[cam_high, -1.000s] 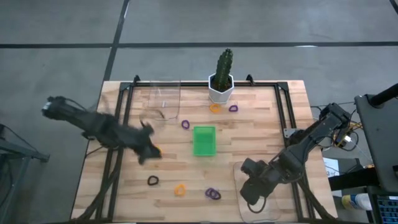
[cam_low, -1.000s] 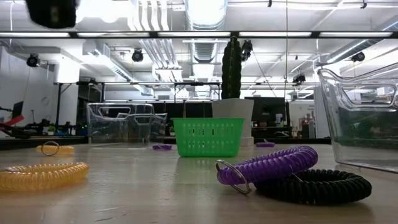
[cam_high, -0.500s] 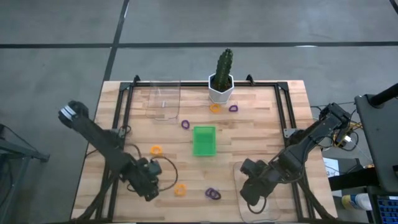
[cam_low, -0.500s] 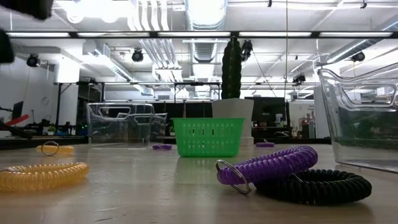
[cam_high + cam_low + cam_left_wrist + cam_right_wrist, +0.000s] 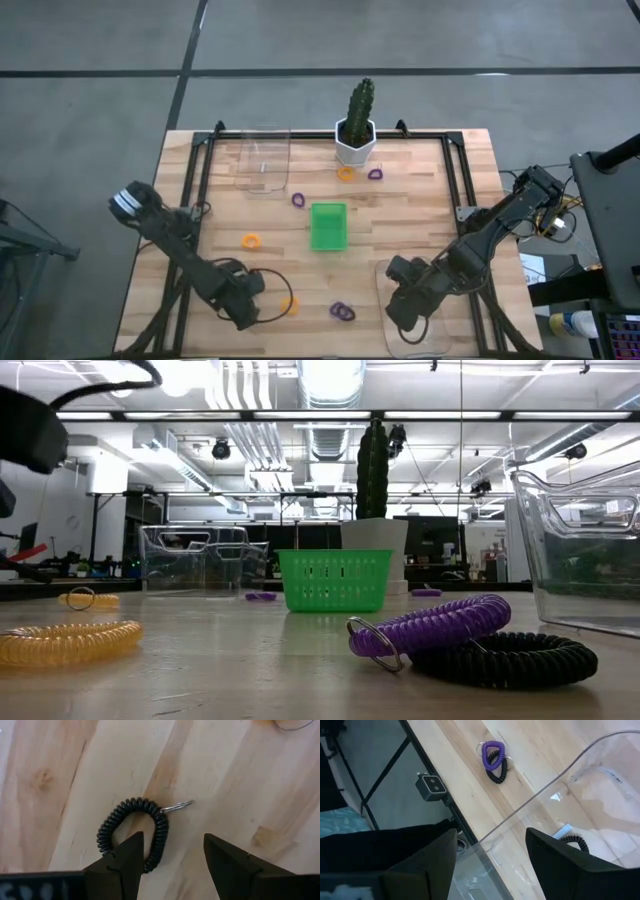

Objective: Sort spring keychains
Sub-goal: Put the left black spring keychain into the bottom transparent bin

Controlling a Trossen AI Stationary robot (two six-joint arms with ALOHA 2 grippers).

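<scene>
My left gripper (image 5: 243, 300) (image 5: 172, 851) is open and stands above a black spring keychain (image 5: 132, 832) near the table's near left edge; one finger (image 5: 131, 854) overlaps its loop, and whether it touches cannot be told. More keychains lie flat on the table: orange ones (image 5: 251, 241) (image 5: 289, 305) (image 5: 345, 173), purple ones (image 5: 298, 200) (image 5: 375, 174), and a purple and black pair (image 5: 343, 311) (image 5: 494, 761). My right gripper (image 5: 408, 305) (image 5: 490, 857) is open over the near right clear tray (image 5: 432, 330), which holds a black keychain (image 5: 575, 841).
A green tray (image 5: 328, 226) sits mid-table, with a potted cactus (image 5: 358, 125) at the far edge and a second clear tray (image 5: 265, 160) at the far left. The purple and black pair lies between the green tray and the near edge.
My left gripper has swung from beside the orange keychain at mid-left toward the table's near edge and now stands over the black keychain. The orange keychain lies where the gripper was. My right arm has kept still.
</scene>
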